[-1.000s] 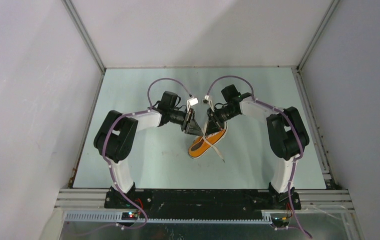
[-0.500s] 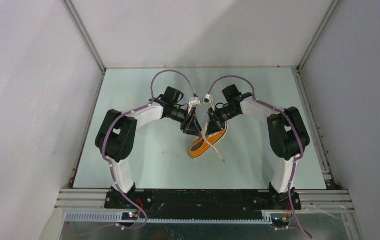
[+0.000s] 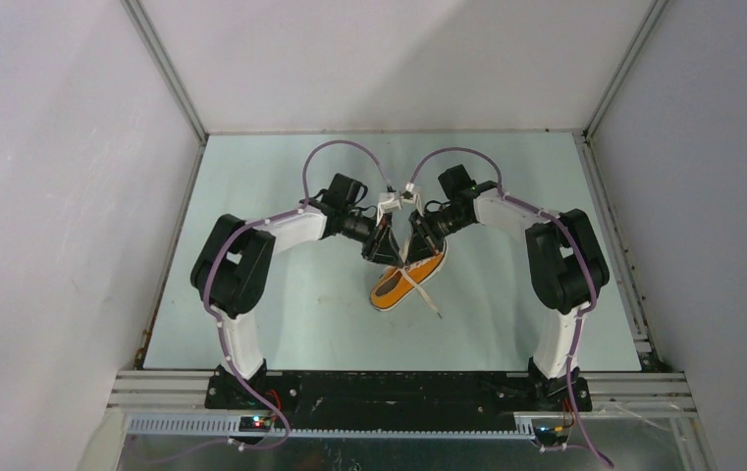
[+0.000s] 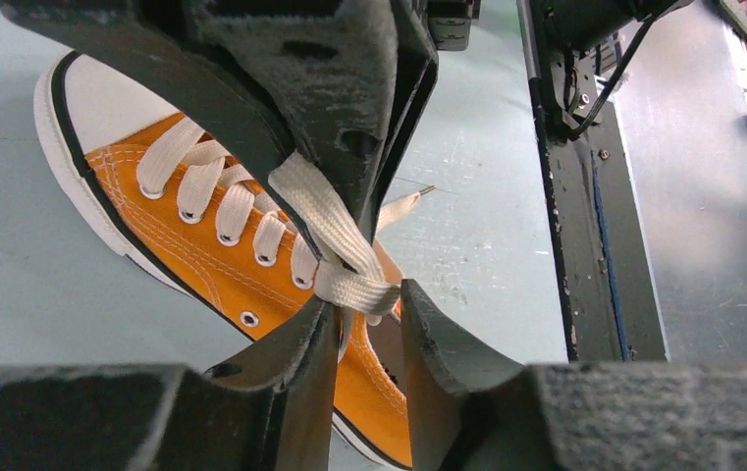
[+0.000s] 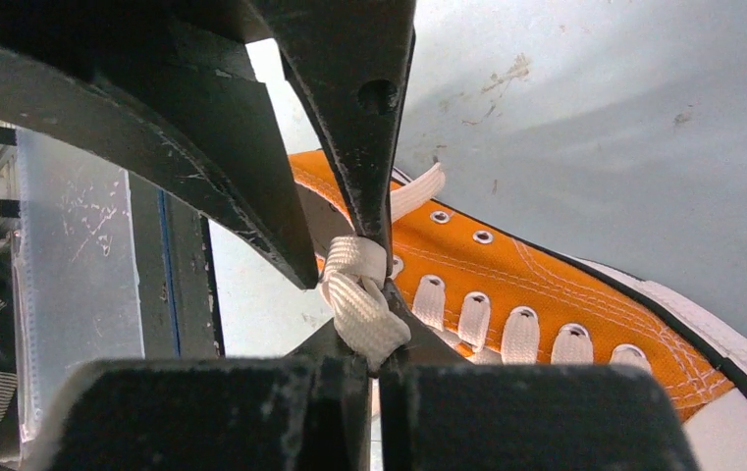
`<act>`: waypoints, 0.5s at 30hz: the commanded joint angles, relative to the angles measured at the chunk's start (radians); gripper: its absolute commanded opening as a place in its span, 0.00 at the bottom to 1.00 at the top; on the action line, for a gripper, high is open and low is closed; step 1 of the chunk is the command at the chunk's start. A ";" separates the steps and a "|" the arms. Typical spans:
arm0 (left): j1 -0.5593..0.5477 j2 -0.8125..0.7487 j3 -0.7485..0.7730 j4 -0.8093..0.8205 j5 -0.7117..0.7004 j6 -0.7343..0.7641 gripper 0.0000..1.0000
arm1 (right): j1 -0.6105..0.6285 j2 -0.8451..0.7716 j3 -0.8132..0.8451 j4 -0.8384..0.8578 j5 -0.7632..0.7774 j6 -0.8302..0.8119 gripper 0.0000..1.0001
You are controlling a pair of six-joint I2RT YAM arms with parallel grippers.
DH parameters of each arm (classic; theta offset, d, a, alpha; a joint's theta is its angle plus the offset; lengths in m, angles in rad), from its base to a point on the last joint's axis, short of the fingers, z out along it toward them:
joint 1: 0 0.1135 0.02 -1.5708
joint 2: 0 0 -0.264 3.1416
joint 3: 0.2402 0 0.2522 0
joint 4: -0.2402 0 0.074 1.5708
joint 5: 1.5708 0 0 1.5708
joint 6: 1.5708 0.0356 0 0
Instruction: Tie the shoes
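My right gripper (image 5: 374, 361) is pressed together on the white lace (image 5: 359, 304), pinching a folded section just above the ankle opening. My left gripper (image 4: 369, 319) is spread partway. The same lace lies across the gap between its fingers, and I cannot tell whether they press on it. Both grippers meet tip to tip over the orange sneaker (image 3: 403, 283). The sneaker rests on its sole at the middle of the desk (image 3: 281, 304), white toe cap (image 4: 104, 103) pointing toward the far right. One loose lace end (image 3: 431, 299) trails on the desk beside the sneaker.
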 commanded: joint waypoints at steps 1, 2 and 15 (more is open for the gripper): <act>-0.011 0.011 0.015 0.035 0.040 -0.010 0.31 | 0.000 0.002 0.024 0.001 -0.020 0.009 0.00; -0.011 0.012 0.018 0.013 0.043 0.005 0.31 | 0.000 0.002 0.024 0.002 -0.021 0.009 0.00; -0.047 0.041 0.114 -0.299 0.039 0.284 0.26 | 0.003 -0.001 0.023 0.003 -0.012 0.011 0.00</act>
